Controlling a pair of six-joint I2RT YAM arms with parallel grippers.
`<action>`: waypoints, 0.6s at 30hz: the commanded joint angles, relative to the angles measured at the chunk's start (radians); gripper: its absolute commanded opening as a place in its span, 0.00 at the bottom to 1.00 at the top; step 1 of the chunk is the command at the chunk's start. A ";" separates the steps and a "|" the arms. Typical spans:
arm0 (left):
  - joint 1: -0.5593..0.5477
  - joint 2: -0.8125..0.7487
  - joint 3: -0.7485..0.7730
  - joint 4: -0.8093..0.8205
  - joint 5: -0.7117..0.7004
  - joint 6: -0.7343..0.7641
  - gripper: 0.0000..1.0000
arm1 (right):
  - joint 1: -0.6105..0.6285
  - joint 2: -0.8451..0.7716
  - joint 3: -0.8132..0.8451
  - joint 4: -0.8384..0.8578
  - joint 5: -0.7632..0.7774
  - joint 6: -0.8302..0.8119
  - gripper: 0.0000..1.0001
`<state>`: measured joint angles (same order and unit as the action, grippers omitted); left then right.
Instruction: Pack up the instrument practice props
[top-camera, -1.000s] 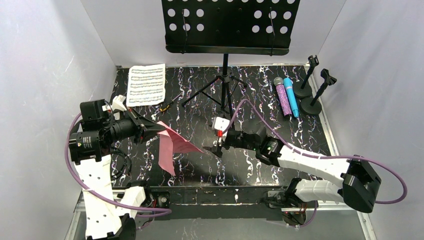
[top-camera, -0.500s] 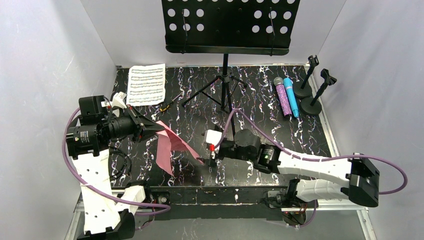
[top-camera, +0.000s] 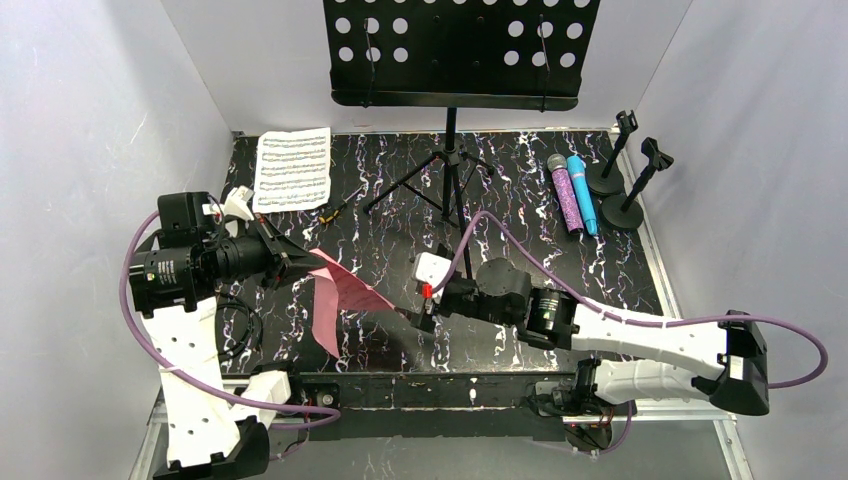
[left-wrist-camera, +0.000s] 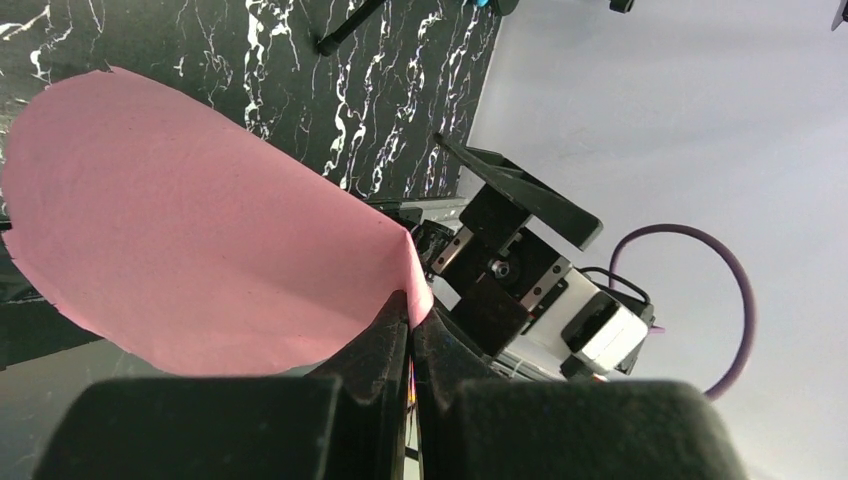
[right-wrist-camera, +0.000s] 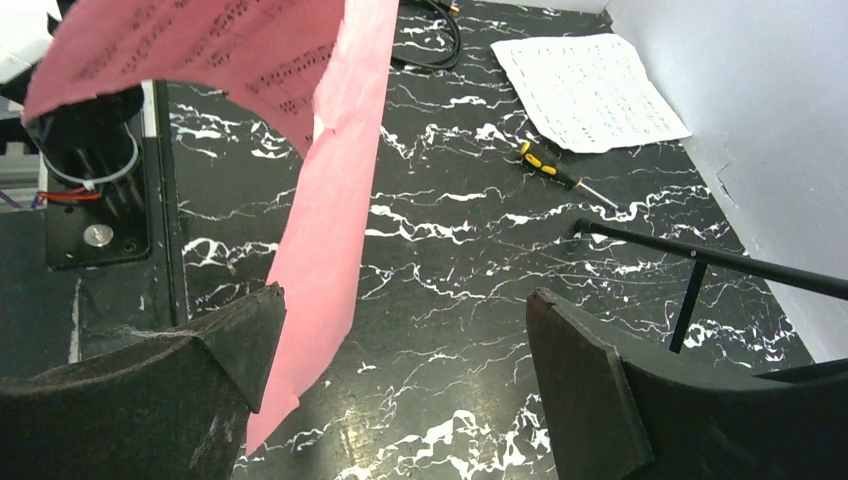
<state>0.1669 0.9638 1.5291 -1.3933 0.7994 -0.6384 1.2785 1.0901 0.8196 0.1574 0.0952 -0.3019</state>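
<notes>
My left gripper (top-camera: 296, 257) is shut on a corner of the pink music sheet (top-camera: 342, 293) and holds it drooping above the table; it fills the left wrist view (left-wrist-camera: 190, 240). My right gripper (top-camera: 418, 314) is open, its jaws wide apart, right at the sheet's hanging far corner (right-wrist-camera: 330, 230), without gripping it. The white music sheet (top-camera: 293, 168) lies flat at the back left. The purple glitter microphone (top-camera: 565, 195) and the blue microphone (top-camera: 583, 193) lie side by side at the back right, next to two black mic holders (top-camera: 606, 170) (top-camera: 628, 205).
A tall black tripod (top-camera: 448, 170) with a perforated plate (top-camera: 460, 45) stands at the back centre. A small screwdriver (top-camera: 335, 210) lies beside the white sheet. A coiled black cable (top-camera: 238, 325) lies by the left arm. White walls close in left, back and right.
My right gripper has slid left and a little nearer, closing in on the pink sheet's hanging corner. My left gripper has held the sheet nearly still.
</notes>
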 joint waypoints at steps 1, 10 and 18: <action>-0.004 0.008 0.037 -0.027 0.003 0.036 0.00 | 0.011 -0.006 0.058 -0.001 -0.007 0.034 0.99; -0.004 0.021 0.051 -0.044 -0.010 0.059 0.00 | 0.030 0.002 0.099 -0.015 -0.020 0.049 0.99; -0.004 0.027 0.070 -0.044 0.000 0.057 0.00 | 0.036 0.031 0.098 0.001 -0.010 0.049 0.99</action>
<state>0.1669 0.9890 1.5627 -1.4197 0.7856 -0.5976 1.3075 1.1053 0.8833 0.1238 0.0772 -0.2642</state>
